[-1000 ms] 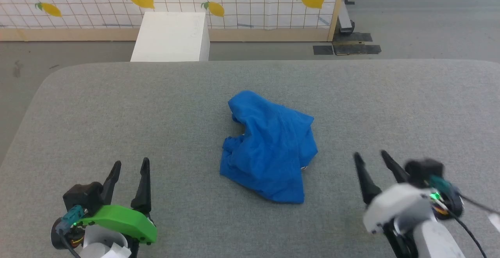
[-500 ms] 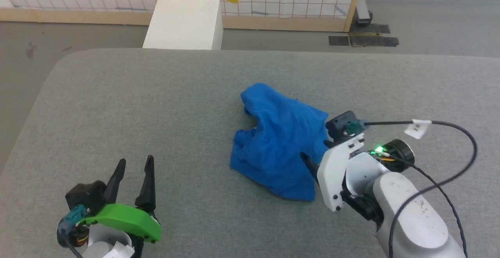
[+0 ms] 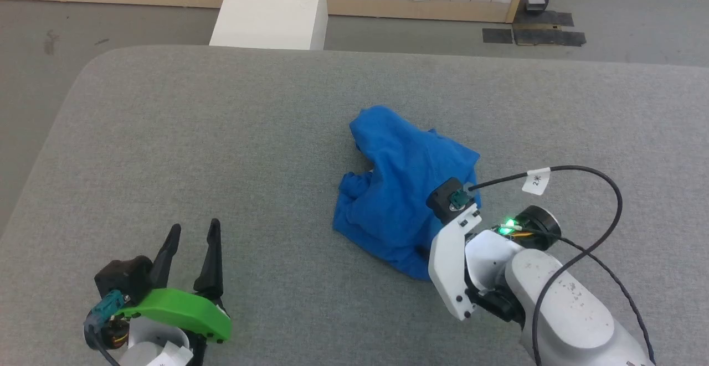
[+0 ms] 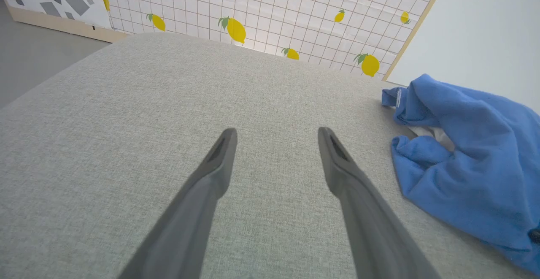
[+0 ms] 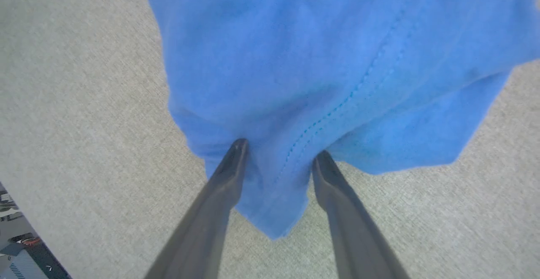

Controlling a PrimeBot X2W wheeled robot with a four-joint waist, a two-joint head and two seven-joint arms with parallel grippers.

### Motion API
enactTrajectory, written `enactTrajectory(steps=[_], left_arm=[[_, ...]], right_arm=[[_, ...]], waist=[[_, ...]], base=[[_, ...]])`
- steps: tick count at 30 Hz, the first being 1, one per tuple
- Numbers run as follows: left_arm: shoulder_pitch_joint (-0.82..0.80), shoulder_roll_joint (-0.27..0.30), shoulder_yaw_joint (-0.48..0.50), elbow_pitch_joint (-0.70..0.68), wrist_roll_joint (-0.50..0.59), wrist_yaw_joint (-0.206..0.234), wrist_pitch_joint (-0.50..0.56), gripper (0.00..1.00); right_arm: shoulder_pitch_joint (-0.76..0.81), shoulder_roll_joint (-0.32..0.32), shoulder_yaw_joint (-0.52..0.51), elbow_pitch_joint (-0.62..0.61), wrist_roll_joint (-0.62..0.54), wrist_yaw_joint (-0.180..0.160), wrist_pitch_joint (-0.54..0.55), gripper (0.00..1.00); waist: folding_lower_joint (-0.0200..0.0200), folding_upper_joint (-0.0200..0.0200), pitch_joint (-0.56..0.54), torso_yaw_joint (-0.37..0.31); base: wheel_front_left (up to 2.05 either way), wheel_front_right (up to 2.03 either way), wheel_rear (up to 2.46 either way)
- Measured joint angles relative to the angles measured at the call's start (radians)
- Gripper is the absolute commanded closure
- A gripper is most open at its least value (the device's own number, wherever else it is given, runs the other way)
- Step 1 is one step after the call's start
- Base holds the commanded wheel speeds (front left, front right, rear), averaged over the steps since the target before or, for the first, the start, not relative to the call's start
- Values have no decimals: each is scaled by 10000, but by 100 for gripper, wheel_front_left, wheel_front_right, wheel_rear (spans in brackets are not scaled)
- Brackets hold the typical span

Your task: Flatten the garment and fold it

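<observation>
The garment [image 3: 404,189] lies crumpled in a royal-blue heap in the middle of the grey padded table [image 3: 221,133]. In the right wrist view my right gripper [image 5: 281,148] points down at the garment [image 5: 316,59], its two fingers astride a stitched corner with the jaws still apart. From the head camera, the white right wrist [image 3: 451,255] covers those fingers at the heap's near right edge. My left gripper [image 3: 195,226] rests open at the lower left, well clear of the cloth. Its own camera shows the left gripper [image 4: 277,131] with nothing between its fingers, and the garment [image 4: 464,156] off to the right.
A white box [image 3: 271,6] stands on the floor beyond the table's far edge. A lemon-printed grid partition [image 4: 274,9] closes off the back. A black cable [image 3: 598,183] loops from the right wrist above the table's right side.
The head camera has tilted down. My right arm swung in from the lower right onto the garment's near corner, and its jaws have begun to narrow. The left gripper has not moved.
</observation>
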Motion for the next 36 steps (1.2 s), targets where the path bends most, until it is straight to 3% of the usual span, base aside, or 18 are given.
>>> enactTrajectory(steps=[11,17,25,32,36], left_arm=[[-36,-174,219,67,163,-234,0,0],[-35,-209,313,96,211,-320,0,0],[-27,-251,472,75,255,-334,0,0],[-19,-322,504,19,290,-334,0,0],[-19,-347,502,-31,318,-334,0,0]], right_arm=[[-362,-73,77,-69,380,0,-1074,100],[-406,-207,-679,-533,384,0,-1647,100],[-131,-652,-3331,-1720,-146,0,-1848,100],[1589,-825,-6119,-2238,-1022,0,-1045,100],[2590,-608,-7012,-2048,-1361,0,-431,100]], waist=[[0,0,48,-186],[0,0,-25,-295],[0,0,-202,-543],[0,1,-328,-750],[0,1,-301,-800]], base=[[0,0,0],[0,0,0],[0,0,0],[0,0,0],[0,0,0]])
